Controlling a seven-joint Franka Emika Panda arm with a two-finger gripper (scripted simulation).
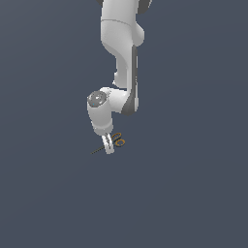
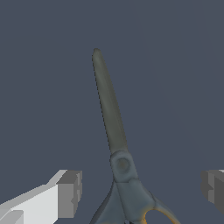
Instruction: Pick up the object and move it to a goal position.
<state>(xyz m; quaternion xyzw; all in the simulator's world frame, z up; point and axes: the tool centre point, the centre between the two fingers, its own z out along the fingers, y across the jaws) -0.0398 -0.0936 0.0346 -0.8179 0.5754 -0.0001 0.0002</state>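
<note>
- Scissors (image 2: 117, 144) — lying flat on the grey floor (image 1: 193, 193), directly beneath the gripper (image 2: 141, 190).
- Fingers (image 2: 70, 192) spread wide, one pad on each side of the pivot; nothing is held.
- Likely light, stiff and thin — best gripped across the pivot.
- Orange-yellow handles cut off in the wrist view; no goal marker visible.

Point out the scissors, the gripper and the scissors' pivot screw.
scissors (image 2: 110, 109), wrist view, on the middle of the closed blades.
gripper (image 2: 142, 190), wrist view, midway between the two grey fingertips, jaws open on either side of the scissors.
pivot screw (image 2: 122, 165), wrist view, on the round joint below the blades.
</note>
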